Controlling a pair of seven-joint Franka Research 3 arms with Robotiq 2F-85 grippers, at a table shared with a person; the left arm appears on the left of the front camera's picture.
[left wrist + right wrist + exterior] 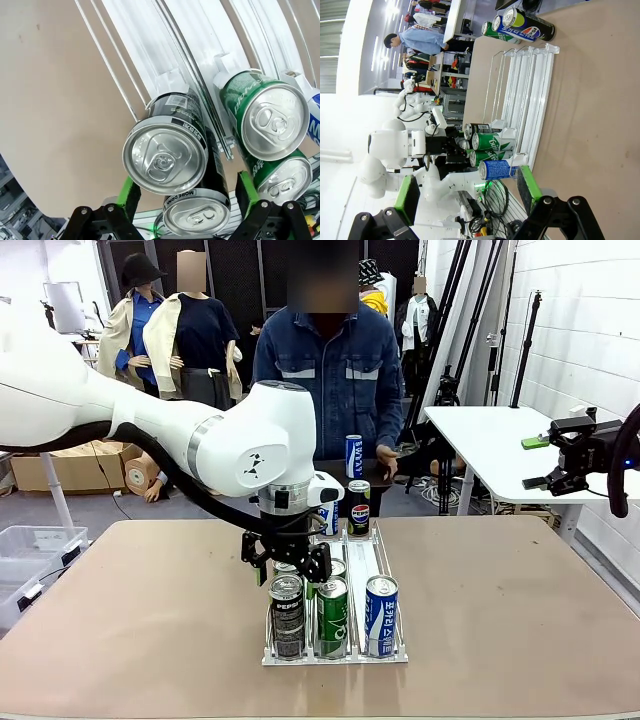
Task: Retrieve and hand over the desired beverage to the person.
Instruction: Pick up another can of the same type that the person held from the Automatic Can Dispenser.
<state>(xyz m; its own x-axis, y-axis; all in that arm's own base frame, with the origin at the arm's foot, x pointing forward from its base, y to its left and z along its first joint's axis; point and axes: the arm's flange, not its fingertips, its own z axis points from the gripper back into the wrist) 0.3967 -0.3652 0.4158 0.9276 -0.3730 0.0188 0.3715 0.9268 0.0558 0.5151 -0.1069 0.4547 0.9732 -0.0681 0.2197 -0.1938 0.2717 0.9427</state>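
A clear three-lane rack lies mid-table. At its near end stand a black Pepsi can, a green can and a blue can. My left gripper hangs open just behind the front black can. In the left wrist view its green pads straddle the second black can, behind the front black can. The person stands at the far side in a denim jacket. My right gripper is open and empty, off to the right.
Another Pepsi can and a blue can stand at the rack's far end. A further blue can sits on a dark stand by the person's hand. Green cans fill the neighbouring lane. A white table stands at right.
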